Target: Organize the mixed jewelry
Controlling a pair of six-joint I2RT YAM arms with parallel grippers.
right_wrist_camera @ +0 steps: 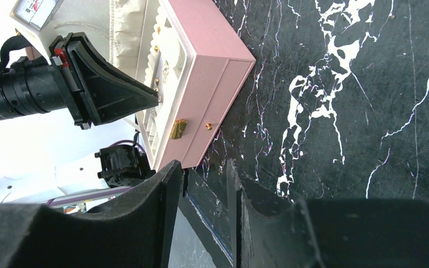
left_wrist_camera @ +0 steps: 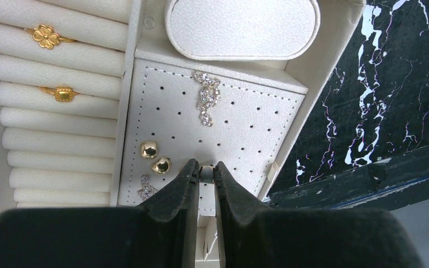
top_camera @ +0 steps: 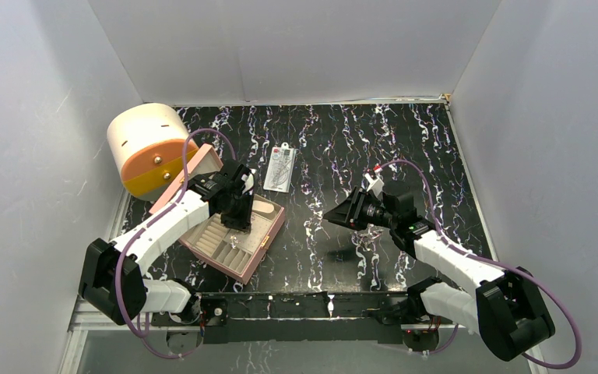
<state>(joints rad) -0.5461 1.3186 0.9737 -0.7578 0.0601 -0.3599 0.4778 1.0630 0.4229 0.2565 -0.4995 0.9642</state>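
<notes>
Pink box (top_camera: 269,241) by table (top_camera: 436,156) left edge, left gripper (left_wrist_camera: 206,167) pinching tiny stud (left_wrist_camera: 206,175) over perforated panel (left_wrist_camera: 246,123), right gripper (right_wrist_camera: 204,167) parted, empty

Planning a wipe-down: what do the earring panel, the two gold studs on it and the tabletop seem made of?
Earring panel: likely white faux leather, matte; pebbled grain, stitched edge, punched holes.
Gold studs: polished gold-coloured metal, given sharp bright reflections; solid or plated, cannot tell.
Tabletop: black, white-veined marble look, slightly glossy; stone or printed film, unclear.

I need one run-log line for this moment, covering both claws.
left claw: shut on stud over earring panel | right claw: open, empty, above table
</notes>
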